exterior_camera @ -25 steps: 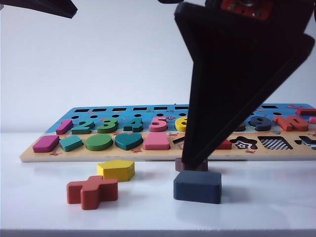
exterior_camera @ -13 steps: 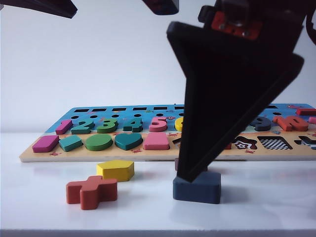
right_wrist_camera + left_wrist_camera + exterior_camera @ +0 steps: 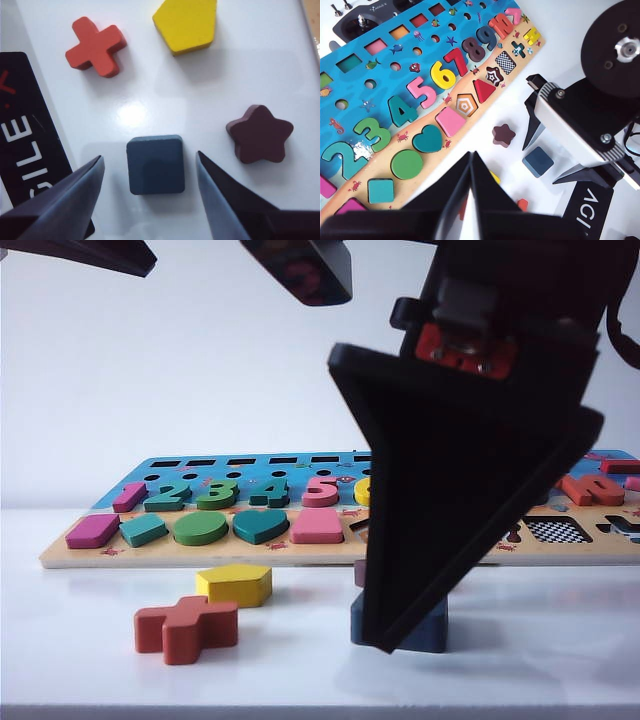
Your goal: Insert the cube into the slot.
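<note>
— Right gripper (image 3: 150, 192)? Where?
— Spread wide, straddling the cube (image 3: 155, 164), lower centre, gripping nothing.
— Slot (image 3: 506, 62)?
— Right side, on the board (image 3: 380, 70).
— Left gripper (image 3: 470, 210)?
— Upper left; closed, empty.

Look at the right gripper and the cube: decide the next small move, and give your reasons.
Probably lower the right gripper a little further, then close on the cube. Its jaws stand open on either side of the cube, with a gap each side, and the cube lies flat on the table, clear of the star. The left gripper is off to the side, shut.
</note>
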Robot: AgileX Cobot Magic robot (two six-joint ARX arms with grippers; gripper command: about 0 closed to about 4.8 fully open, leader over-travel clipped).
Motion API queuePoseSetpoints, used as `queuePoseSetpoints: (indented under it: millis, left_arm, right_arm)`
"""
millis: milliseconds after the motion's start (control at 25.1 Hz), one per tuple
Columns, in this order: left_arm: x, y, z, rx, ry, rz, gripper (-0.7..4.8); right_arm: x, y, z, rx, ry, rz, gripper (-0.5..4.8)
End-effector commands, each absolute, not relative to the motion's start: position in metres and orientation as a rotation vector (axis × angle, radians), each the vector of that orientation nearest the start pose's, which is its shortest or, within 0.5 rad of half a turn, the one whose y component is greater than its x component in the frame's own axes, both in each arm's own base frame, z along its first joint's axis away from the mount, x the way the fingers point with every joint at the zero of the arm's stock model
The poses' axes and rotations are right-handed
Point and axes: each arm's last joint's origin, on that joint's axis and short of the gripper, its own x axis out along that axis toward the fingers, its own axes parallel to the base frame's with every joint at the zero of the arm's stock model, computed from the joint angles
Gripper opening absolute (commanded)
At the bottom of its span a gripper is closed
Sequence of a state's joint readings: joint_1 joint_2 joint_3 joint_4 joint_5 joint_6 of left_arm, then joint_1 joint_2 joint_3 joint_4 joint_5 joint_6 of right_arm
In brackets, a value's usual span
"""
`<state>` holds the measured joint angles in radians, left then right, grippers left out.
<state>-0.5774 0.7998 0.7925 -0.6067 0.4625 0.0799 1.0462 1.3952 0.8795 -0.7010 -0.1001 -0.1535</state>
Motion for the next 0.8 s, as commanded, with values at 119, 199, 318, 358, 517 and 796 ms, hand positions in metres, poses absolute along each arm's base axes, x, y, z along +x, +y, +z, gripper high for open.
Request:
queuePoseSetpoints:
  millis: [119, 199, 318, 358, 517, 796]
  left_arm:
    - [0.1259, -0.0973, 0.2990, 0.103, 0.587, -1.035, 0.10]
    - [0.1259, -0.0973, 0.2990, 0.103, 0.587, -1.035, 0.10]
    - [0.1259, -0.0973, 0.2990, 0.103, 0.587, -1.035, 0.10]
    - [0.1259, -0.0973, 0.2990, 0.103, 0.587, -1.035, 0.10]
    - [0.1259, -0.0973, 0.2990, 0.104, 0.587, -1.035, 0.10]
    - [0.1259, -0.0973, 0.2990, 0.103, 0.587, -1.035, 0.10]
  right_arm:
    - [0.1249, 0.2195, 0.2045, -0.718, 1.041, 1.072, 3.32]
    - [0.1249, 0.2195, 0.2045, -0.718, 1.041, 1.072, 3.16]
    - [0.1249, 0.2194, 0.2045, -0.718, 1.042, 1.071, 2.98]
    - [0.1250, 0.2193, 0.2045, -0.717, 1.042, 1.071, 2.89]
    - [0.1251, 0.2193, 0.2045, -0.718, 1.042, 1.071, 2.59]
    - [0.1252, 0.2191, 0.2044, -0.717, 1.043, 1.070, 2.37]
